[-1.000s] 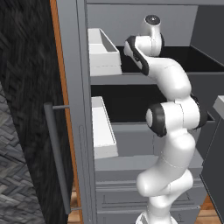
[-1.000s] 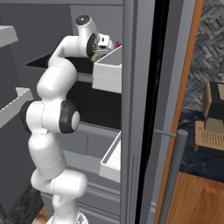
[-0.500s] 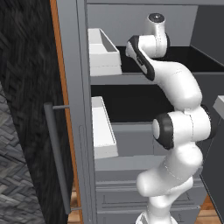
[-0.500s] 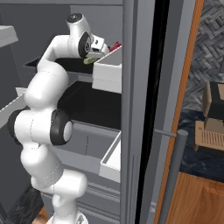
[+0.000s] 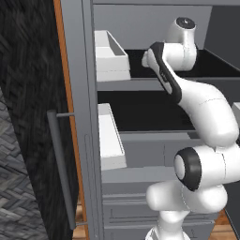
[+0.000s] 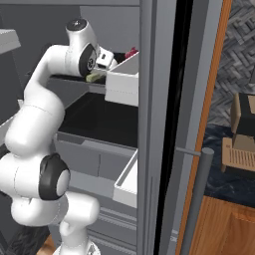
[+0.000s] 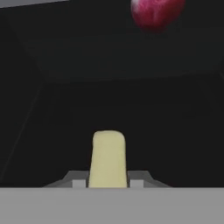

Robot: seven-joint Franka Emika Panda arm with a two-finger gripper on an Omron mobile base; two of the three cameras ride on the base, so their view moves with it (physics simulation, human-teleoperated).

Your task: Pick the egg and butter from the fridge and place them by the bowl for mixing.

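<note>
In the left base view, you are looking at the arm (image 5: pixel 201 140) rising from the lower right and bending up into the open fridge (image 5: pixel 86 117). Its wrist is reaching over the upper black shelf (image 5: pixel 215 65). Two white door bins (image 5: pixel 110 56) are hanging on the door at the left, one above the other, and the slim bar handle (image 5: pixel 61 168) is standing on the door's outer edge. The fingers themselves are hidden behind the wrist here.

In the right base view, you are seeing the arm curling up from the lower left, with the hand sitting at the level of the upper shelf, just beside a white door bin (image 6: pixel 122 82). The fingers (image 6: pixel 99 73) are closing on the butter (image 6: pixel 94 77), which is showing as a small yellowish piece at the hand, just above the shelf edge. A dark red round item (image 6: pixel 132 52) is peeking up behind the bin's rim, near the hand. Whether the butter is touching the shelf you cannot tell from here.

In the hand view, you are looking along the fingers (image 7: pixel 108 183), and the butter (image 7: pixel 108 159) is standing up between the two tips (image 7: pixel 78 182), a pale yellow stick clamped tight on both sides. The dark shelf interior is spreading behind it, and the red round item (image 7: pixel 155 13) is lying at the top edge, well apart from the butter.
</note>
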